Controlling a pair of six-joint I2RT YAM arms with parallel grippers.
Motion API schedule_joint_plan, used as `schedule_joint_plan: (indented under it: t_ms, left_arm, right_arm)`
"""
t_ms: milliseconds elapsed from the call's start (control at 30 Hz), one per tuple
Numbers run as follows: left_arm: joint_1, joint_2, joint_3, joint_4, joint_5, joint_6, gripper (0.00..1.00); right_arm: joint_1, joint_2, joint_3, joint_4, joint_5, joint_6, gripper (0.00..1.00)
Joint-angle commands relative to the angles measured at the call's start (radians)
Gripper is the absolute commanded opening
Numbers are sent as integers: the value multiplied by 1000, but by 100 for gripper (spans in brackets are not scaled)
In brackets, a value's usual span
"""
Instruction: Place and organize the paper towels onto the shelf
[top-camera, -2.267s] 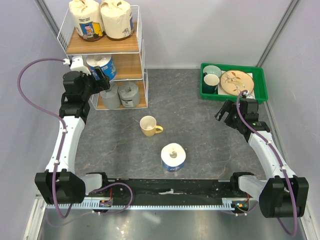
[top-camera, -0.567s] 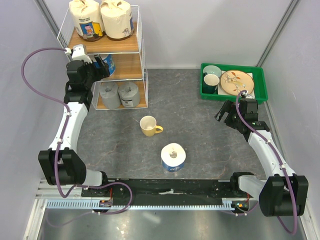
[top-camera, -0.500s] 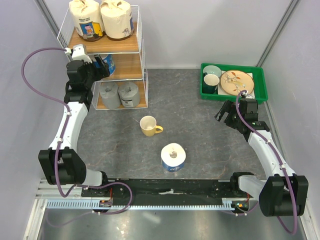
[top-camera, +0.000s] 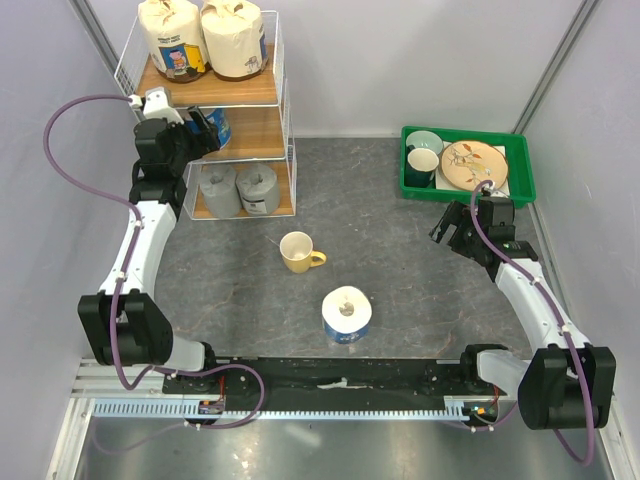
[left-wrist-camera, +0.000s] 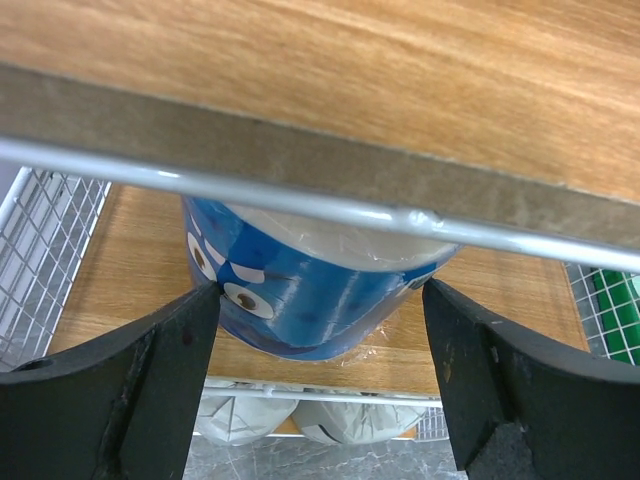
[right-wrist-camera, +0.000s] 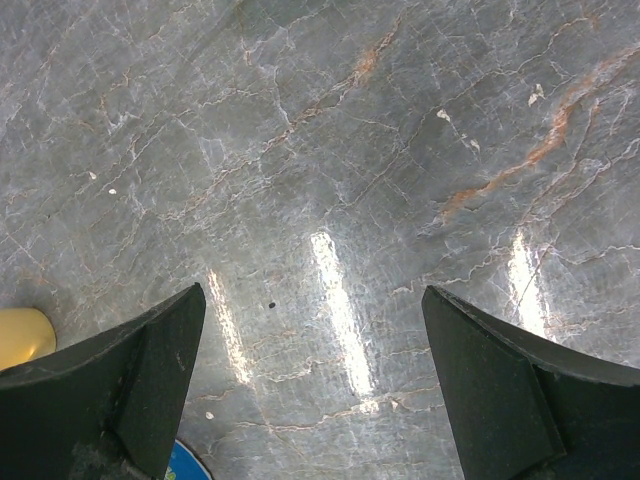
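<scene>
Left wrist view: left gripper (left-wrist-camera: 315, 300) open around white-and-blue roll (left-wrist-camera: 300, 305), roll seated on shelf (left-wrist-camera: 130, 260) middle tier. Step: placing. Next, likely: back straight out of shelf. Second white-and-blue roll (top-camera: 346, 316) on worktop (top-camera: 420, 270) before shelf. Right gripper (right-wrist-camera: 315, 380) wide, empty.

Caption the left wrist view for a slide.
Left gripper is open around a blue-and-white paper towel roll over the shelf's middle board.

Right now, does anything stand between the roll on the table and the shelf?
Yes: the mug stands between that roll and the shelf, about on the straight line. Nothing else visible is in the way.
</scene>
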Motion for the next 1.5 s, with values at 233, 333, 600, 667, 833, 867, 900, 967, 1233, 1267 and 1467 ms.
schedule_joint_plan:
  t_ms: [233, 333, 600, 667, 833, 867, 900, 967, 1233, 1267, 1467]
  left_arm:
    - [-1, -220, -37, -78, 24, -130, 89]
    - [-15, -286, -94, -127, 47, -157, 89]
    - [-281, -382, -172, -297, -17, -178, 92]
    - [-418, -392, -201, -319, -71, -182, 92]
    - [-596, -432, -301, -377, -102, -268, 91]
    - [-611, -435, -309, -406, -96, -289, 90]
    - [-630, -436, -315, -420, -80, -321, 89]
    - [-697, -429, -320, -455, -69, -343, 88]
    - [-985, -308, -297, -506, -105, -354, 88]
    - [-1005, -285, -297, -514, -112, -354, 88]
    - [-1088, -246, -341, -540, -160, -388, 88]
  right_arm:
    - [-2, 10, 43, 26, -32, 2, 98]
    - [-4, 13, 44, 34, -47, 16, 98]
    - [-4, 50, 47, 80, -84, 42, 98]
    - [-4, 61, 53, 83, -89, 47, 98]
    - [-2, 47, 43, 87, -83, 53, 98]
    - [-4, 47, 40, 90, -81, 53, 98]
    - [-4, 47, 36, 90, -84, 56, 98]
    - [-4, 50, 30, 95, -87, 56, 98]
    - [-4, 47, 13, 113, -98, 73, 98]
    - [-4, 45, 12, 112, -98, 73, 98]
    - [-2, 27, -13, 115, -93, 73, 98]
